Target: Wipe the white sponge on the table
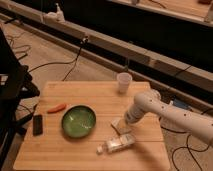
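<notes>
At the right side of the table (75,95), between the green bowl (79,121) and the right edge: white sponge (119,125), lying flat on the wood, with the gripper (129,120) down at its right end, touching. Can't tell if clamped on it or spread, too tucked under the wrist, tbh.

Biggest worry: white bottle (117,144) lying on its side just beside the sponge, toward the front. Sweep that way and probably send it rolling off the edge. Sweep left and risk a bump into the bowl. Press too lightly and likely lose the sponge mid-stroke. Safer up toward the cup (123,81), well apart from all this.
</notes>
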